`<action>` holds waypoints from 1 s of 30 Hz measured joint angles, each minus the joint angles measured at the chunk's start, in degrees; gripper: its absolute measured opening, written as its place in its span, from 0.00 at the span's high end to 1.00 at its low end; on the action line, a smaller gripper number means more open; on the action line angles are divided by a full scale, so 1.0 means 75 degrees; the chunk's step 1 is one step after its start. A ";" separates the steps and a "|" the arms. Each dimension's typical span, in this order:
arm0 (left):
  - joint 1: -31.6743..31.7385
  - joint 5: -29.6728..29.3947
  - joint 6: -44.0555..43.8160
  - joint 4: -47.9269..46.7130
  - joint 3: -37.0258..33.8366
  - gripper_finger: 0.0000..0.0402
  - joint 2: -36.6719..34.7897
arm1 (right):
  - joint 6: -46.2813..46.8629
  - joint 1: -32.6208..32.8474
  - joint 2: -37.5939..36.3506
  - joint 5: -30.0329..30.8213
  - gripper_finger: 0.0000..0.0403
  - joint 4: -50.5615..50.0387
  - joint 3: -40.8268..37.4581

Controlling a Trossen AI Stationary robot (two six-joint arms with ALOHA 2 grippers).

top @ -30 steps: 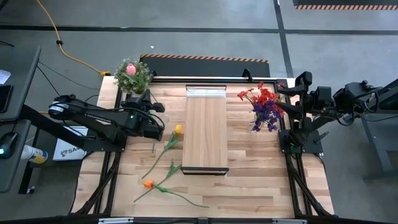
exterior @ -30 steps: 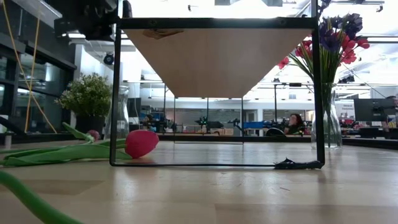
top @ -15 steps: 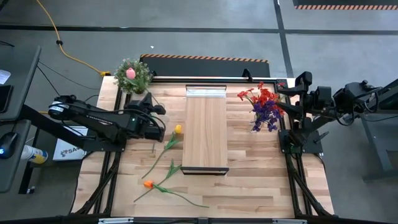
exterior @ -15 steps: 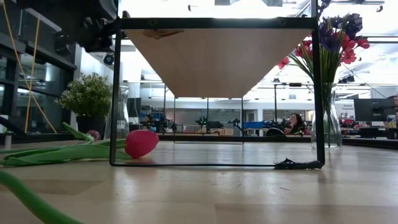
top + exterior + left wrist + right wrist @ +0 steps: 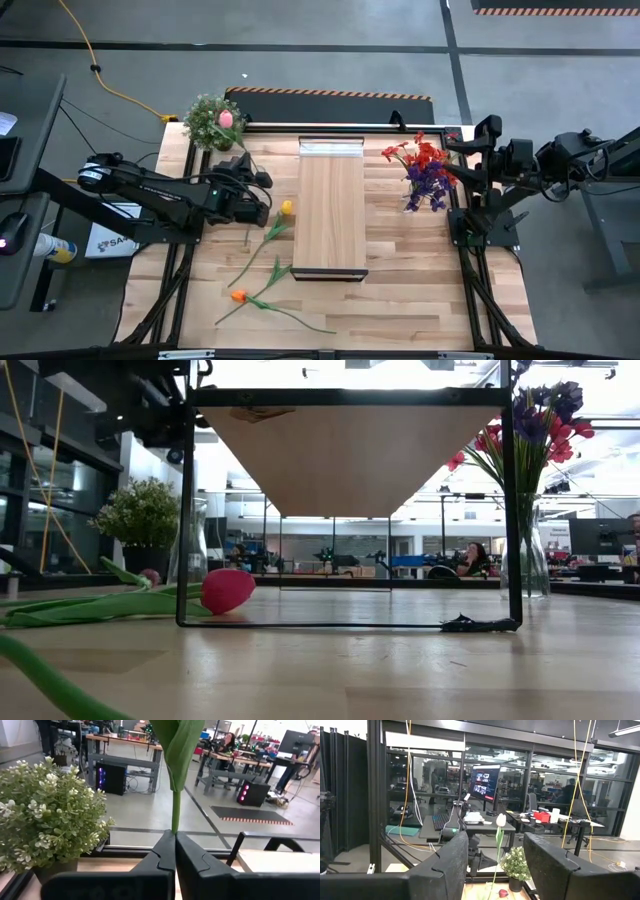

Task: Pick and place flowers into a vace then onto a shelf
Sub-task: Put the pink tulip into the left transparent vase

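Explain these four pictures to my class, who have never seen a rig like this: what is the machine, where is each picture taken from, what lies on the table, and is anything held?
The machine is two dark robot arms at a wooden table.

One picture looks straight down. One looks level across the tabletop. The other two come from cameras on each arm's wrist.

In the middle stands the shelf, a raised wooden board. Beside it lie a yellow flower and an orange flower. A vase of red and purple flowers stands near the right arm, and a potted plant at the far left corner.

The left gripper is shut on a pink flower's stem, lifting its head over the plant. The right gripper waits open at the table's right edge, holding nothing.
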 joint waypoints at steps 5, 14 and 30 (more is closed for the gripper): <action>0.0000 0.0145 0.0000 0.0023 0.0000 0.90 0.0000 | 0.0000 0.0000 0.0000 -0.0015 0.55 0.0000 0.0000; -0.0015 0.0357 0.0000 0.0072 0.0000 0.89 0.0000 | 0.0001 0.0000 0.0000 -0.0151 0.55 0.0000 0.0001; -0.0015 0.0795 -0.0003 0.0230 0.0000 0.89 0.0000 | -0.0002 0.0000 0.0000 -0.0154 0.55 -0.0003 0.0001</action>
